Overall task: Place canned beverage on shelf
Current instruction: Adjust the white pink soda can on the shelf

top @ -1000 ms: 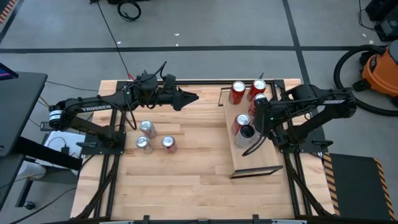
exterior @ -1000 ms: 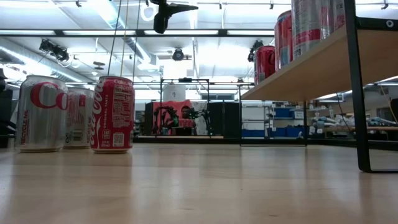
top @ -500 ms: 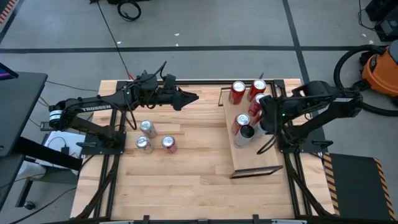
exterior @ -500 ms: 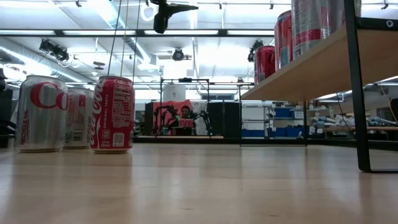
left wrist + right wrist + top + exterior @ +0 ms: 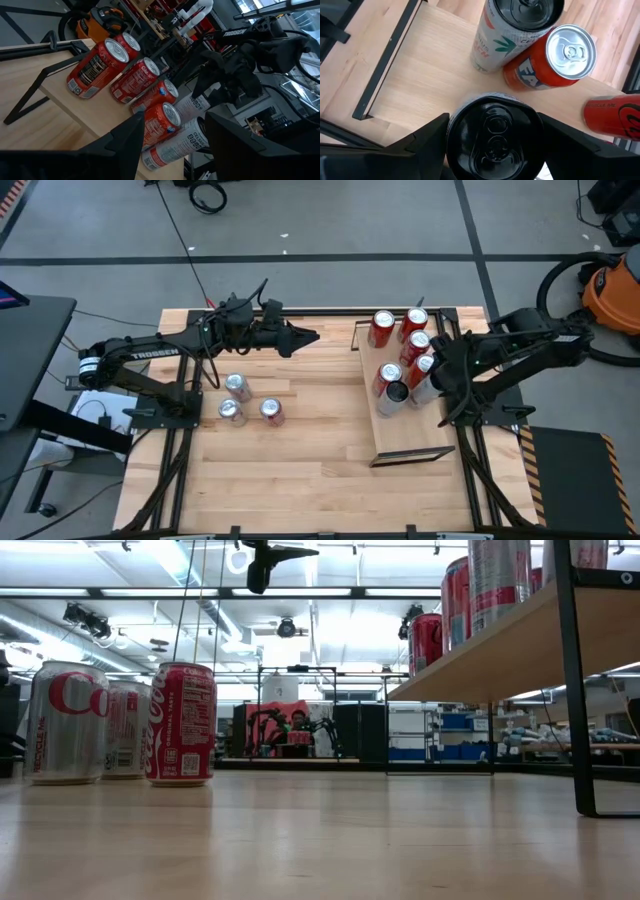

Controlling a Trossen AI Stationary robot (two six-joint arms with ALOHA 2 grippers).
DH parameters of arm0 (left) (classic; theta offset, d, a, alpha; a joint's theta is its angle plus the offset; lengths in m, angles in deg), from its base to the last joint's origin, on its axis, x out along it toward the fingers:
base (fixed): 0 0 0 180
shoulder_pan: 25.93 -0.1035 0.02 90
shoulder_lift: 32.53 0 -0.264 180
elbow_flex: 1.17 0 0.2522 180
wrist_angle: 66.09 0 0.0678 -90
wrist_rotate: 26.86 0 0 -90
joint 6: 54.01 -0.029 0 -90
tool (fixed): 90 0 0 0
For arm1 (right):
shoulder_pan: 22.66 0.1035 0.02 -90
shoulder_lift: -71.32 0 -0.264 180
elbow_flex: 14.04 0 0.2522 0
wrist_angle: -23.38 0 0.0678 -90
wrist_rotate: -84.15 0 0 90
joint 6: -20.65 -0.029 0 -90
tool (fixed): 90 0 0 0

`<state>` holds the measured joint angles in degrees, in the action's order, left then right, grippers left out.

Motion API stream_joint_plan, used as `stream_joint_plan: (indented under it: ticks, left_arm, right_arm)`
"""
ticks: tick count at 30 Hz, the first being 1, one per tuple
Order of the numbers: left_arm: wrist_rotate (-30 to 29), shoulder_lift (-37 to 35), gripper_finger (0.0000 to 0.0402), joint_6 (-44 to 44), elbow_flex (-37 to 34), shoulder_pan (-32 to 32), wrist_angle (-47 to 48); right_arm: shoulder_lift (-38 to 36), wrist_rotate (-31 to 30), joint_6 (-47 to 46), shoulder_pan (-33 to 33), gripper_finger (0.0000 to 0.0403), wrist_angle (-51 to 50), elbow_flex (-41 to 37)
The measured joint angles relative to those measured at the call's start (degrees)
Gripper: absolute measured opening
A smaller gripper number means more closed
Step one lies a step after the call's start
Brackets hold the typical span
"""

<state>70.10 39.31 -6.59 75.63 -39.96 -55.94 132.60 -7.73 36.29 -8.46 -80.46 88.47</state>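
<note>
1. Up top, looking straight down: the shelf (image 5: 410, 435) sits on the right side of the worktop (image 5: 300, 470) and already has six cans standing at its far end. The right gripper (image 5: 428, 378) is over that same cluster with a seventh, the black-topped can (image 5: 420, 388). Three more cans (image 5: 237, 386) are left on the worktop, well apart from the shelf. The left gripper (image 5: 305, 337) hangs over the far side of the worktop with nothing in it.

2. Down at worktop level: the same three leftovers show up, a red Coca-Cola can (image 5: 182, 723) with two silver ones beside it. The shelf (image 5: 490, 655) is raised on its dark frame, with cans lined up on top. I can't tell from here whether the held can has touched down.

3. Left wrist view: the left gripper (image 5: 175, 131) has its fingers spread and empty, just looking across at the loaded shelf (image 5: 75, 107).

4. Right wrist view: the right gripper (image 5: 494, 145) is closed around the black-topped can (image 5: 490, 125), right over the shelf board (image 5: 420, 65) and just beside a white can (image 5: 500, 45) and an orange Fanta can (image 5: 545, 62).

5. My read: six placed, one mid-placement and not yet let go, three left to do. So a bit past halfway.
</note>
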Motion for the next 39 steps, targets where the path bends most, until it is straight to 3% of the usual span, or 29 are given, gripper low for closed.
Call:
stream_joint_plan:
  ticks: [26, 39]
  left_arm:
    - [0.0, 0.0, 0.0217, -0.2, 0.0, 0.0, 0.0]
    - [0.0, 0.0, 0.0217, -0.2, 0.0, 0.0, 0.0]
  right_arm:
    - [-2.0, 1.6, -2.0, 0.0, 0.0283, 0.1, -3.5]
    - [-1.4, 0.3, -2.6, 0.0, 0.0341, 0.3, -3.4]
